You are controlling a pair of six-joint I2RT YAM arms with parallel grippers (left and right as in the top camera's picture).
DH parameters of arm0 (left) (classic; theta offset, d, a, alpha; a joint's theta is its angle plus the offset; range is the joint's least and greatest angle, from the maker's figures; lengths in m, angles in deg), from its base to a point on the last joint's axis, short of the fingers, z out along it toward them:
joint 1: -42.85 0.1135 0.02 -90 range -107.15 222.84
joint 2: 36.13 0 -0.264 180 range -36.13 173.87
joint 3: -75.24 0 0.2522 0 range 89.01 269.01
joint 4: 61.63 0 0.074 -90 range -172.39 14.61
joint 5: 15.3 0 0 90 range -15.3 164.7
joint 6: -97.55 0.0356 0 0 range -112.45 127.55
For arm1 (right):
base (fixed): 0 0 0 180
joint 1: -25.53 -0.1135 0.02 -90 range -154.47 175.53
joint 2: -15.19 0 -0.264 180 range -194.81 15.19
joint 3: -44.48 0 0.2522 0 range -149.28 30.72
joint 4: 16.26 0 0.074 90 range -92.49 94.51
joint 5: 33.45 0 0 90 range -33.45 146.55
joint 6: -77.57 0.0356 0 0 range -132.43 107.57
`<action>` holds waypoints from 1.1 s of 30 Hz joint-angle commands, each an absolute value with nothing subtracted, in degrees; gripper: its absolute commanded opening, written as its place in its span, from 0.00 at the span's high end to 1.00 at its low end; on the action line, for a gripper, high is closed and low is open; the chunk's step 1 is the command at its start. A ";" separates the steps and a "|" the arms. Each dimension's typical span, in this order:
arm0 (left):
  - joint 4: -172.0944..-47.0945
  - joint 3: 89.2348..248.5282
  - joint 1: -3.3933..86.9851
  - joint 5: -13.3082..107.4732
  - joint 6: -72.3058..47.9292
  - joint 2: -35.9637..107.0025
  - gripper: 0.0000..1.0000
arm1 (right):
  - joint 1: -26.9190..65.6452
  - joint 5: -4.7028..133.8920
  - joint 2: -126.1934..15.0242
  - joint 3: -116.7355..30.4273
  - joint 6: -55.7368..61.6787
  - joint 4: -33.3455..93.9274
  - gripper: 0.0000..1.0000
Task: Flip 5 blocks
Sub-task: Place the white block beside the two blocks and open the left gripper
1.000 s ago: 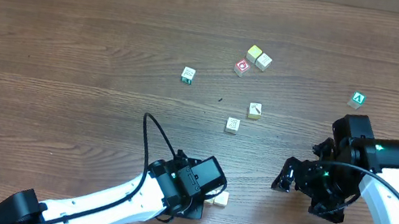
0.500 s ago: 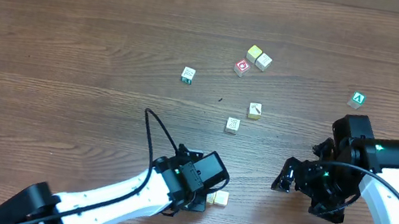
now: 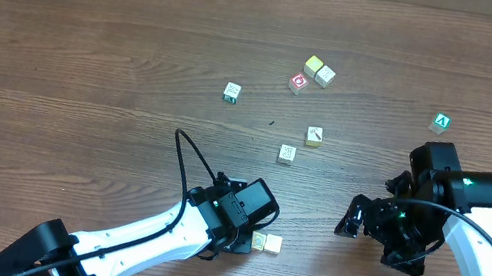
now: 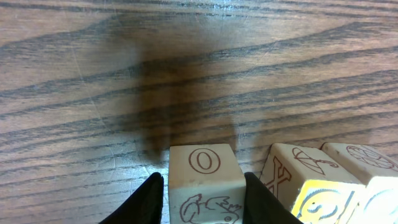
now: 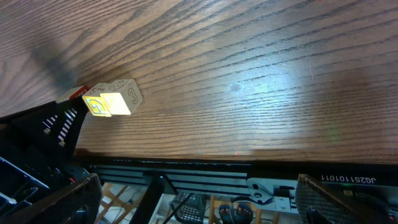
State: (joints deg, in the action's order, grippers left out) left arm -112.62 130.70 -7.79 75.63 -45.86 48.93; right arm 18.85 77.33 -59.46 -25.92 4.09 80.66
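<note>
In the left wrist view a cream block (image 4: 202,163) printed with an "O" and a fish sits on the table between my left gripper's (image 4: 202,182) fingers. The jaws are open, with a thin gap on the left side. Two more blocks (image 4: 292,180) (image 4: 367,168) lie just to its right. Overhead, the left gripper (image 3: 243,239) covers the O block, and the two neighbours (image 3: 259,241) (image 3: 273,245) show beside it. Further blocks lie apart up the table (image 3: 287,153) (image 3: 314,136) (image 3: 232,92). My right gripper (image 3: 379,238) is open and empty.
A red-marked cube (image 3: 298,82) sits beside a yellow and cream pair (image 3: 319,70). A green "A" cube (image 3: 442,122) is at the far right. The right wrist view looks over the table's front edge (image 5: 205,155) at the frame below.
My left jaws have widened around the O block and the gripper has shifted slightly up the table, uncovering a second block beside it. The right arm has not moved.
</note>
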 commanded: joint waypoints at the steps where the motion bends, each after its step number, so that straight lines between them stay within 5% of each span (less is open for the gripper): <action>1: -112.47 130.46 -7.52 76.59 -44.66 49.28 0.66 | 19.11 77.61 -59.46 -26.99 3.82 80.53 0.00; 25: -109.65 131.07 -6.82 76.46 -44.74 49.21 0.60 | 19.11 77.61 -59.46 -26.99 3.82 80.44 0.00; 33: -114.15 133.15 0.63 76.61 -39.37 44.71 0.61 | 19.11 77.61 -59.46 -26.99 3.85 80.51 0.00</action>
State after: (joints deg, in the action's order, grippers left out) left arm -112.71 130.96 -2.15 75.67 -43.87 48.23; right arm 18.85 77.33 -59.46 -25.92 4.04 80.64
